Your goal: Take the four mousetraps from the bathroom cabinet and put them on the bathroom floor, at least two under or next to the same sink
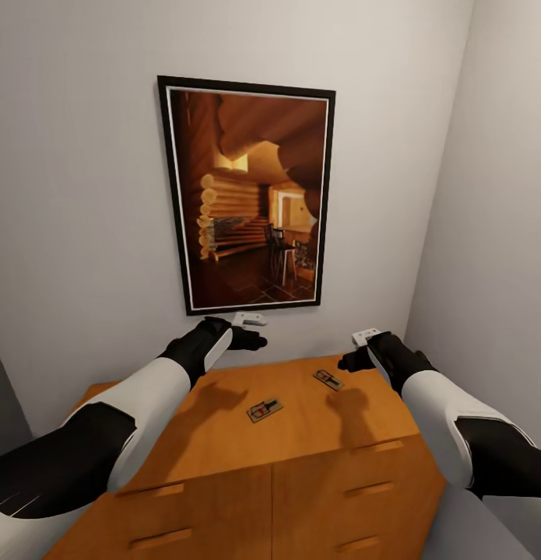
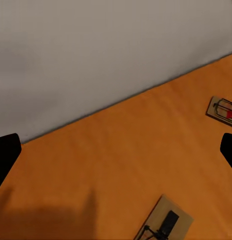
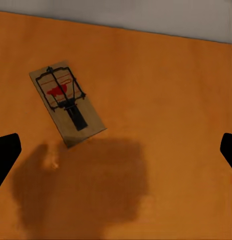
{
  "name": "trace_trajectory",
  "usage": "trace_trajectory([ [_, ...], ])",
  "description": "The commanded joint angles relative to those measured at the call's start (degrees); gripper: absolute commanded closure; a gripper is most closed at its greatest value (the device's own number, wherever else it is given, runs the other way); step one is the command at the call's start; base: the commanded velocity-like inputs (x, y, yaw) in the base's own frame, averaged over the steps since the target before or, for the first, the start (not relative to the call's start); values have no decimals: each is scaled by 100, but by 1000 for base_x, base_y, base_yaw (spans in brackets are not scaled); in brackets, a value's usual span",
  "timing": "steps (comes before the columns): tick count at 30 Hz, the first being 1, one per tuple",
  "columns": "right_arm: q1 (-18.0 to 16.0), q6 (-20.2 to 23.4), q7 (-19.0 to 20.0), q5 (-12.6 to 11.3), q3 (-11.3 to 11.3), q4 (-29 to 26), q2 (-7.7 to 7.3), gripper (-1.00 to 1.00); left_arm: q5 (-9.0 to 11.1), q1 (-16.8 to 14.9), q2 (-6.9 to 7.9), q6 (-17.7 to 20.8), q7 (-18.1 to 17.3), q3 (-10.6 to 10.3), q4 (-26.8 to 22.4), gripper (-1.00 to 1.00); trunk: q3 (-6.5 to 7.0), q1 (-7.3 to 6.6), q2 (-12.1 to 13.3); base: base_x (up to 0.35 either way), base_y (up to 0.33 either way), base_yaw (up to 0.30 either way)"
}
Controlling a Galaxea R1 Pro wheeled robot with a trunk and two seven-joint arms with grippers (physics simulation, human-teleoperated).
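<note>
**Both arms over the cabinet, two mousetraps on top**

I have both arms held out over the cabinet (image 1: 223,435), which stands against a grey wall under a framed picture (image 1: 251,194) of a log interior. Two mousetraps lie flat on the orange-brown top, apart from each other: one near the middle (image 1: 265,409), the other (image 1: 328,379) further back and to the right.

My left gripper (image 1: 251,330) hangs above the back of the top, left of both traps, its fingers spread wide and holding nothing. My right gripper (image 1: 362,348) hovers just beside the right-hand trap, also spread open and empty. In the right wrist view that trap (image 3: 67,102) lies between the fingertips, with the gripper's shadow next to it.
</note>
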Motion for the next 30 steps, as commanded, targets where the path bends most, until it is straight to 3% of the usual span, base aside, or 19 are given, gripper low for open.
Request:
trace_trajectory([
  [1,-3,19,45,60,-27,-11,-1,-100,53,-6,4,21,11,-42,-4,-100,-9,3,-6,192,-80,0],
  [11,-3,6,45,59,-37,-12,2,-100,53,-6,3,21,4,-42,-4,-100,-9,3,-6,148,-67,0],
  [30,-3,-12,73,33,-54,-5,39,-100,71,-6,-4,21,3,-42,27,-100,-9,3,-6,14,-6,0],
])
